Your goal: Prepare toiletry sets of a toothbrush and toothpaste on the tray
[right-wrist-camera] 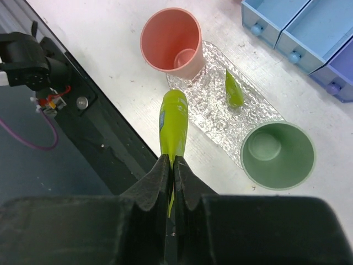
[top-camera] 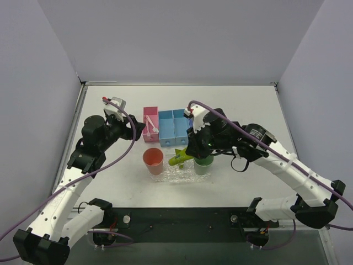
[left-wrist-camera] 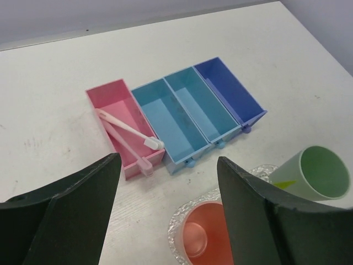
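My right gripper (right-wrist-camera: 172, 163) is shut on the flat end of a yellow-green toothpaste tube (right-wrist-camera: 173, 124) and holds it above the near edge of the clear bumpy tray (right-wrist-camera: 207, 105), cap pointing toward the salmon cup (right-wrist-camera: 170, 41). A second toothpaste tube (right-wrist-camera: 233, 91) stands upright on the tray between that cup and the green cup (right-wrist-camera: 277, 154). Two pink toothbrushes (left-wrist-camera: 129, 128) lie in the pink bin (left-wrist-camera: 110, 95). My left gripper (left-wrist-camera: 168, 160) is open and empty, hovering above the table to the left of the pink bin.
Three blue bins (left-wrist-camera: 193, 107) stand in a row right of the pink bin, and what shows of their insides is empty. In the top view the tray (top-camera: 179, 172) lies just in front of the bins (top-camera: 174, 126). The black table edge (right-wrist-camera: 83, 127) lies close in front of the tray.
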Robot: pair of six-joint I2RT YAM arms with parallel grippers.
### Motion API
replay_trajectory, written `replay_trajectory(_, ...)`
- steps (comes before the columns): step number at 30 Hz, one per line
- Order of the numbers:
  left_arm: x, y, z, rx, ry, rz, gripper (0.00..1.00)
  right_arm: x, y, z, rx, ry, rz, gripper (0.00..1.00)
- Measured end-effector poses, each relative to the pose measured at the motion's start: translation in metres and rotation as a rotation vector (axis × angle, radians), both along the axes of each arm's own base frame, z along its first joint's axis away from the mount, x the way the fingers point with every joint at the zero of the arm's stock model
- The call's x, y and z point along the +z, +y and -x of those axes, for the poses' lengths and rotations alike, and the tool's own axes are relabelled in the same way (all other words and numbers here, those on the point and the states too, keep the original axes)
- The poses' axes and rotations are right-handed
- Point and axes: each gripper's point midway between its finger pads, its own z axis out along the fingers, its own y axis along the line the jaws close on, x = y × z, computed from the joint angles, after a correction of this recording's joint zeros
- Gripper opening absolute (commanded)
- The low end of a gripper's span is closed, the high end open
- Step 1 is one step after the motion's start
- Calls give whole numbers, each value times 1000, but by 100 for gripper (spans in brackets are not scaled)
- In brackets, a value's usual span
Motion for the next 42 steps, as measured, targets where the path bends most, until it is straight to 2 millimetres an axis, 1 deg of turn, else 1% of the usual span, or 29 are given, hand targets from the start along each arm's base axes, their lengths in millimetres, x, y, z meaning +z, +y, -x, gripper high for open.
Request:
replay_trajectory(3,-4,8,-4,52,9,-16,81,-5,11,-2,17,-7,62,0)
replay_trajectory(7,-5,13,-6,80,9,-25,81,-9,22,-11,24,-26,126,0)
replay_trajectory(11,-5,15,-7,92,9,-29,80,-21,28,-18,27,-26,191,0)
replay_trajectory(15,-5,16,-8,98,7,-33,81,-35,32,-25,36,-15,252,0)
replay_trajectory(18,-5,17,-8,98,4,-37,81,-42,35,-28,44,-10,281,0)
replay_trajectory(28,-5,17,-8,96,0,-46,81,-53,42,-37,77,-15,338,0)
replay_trajectory(33,-5,17,-8,96,-1,-47,81,-65,45,-41,92,-6,375,0)
replay_trajectory(42,-6,17,-8,96,-2,-51,81,-67,45,-46,95,-7,393,0)
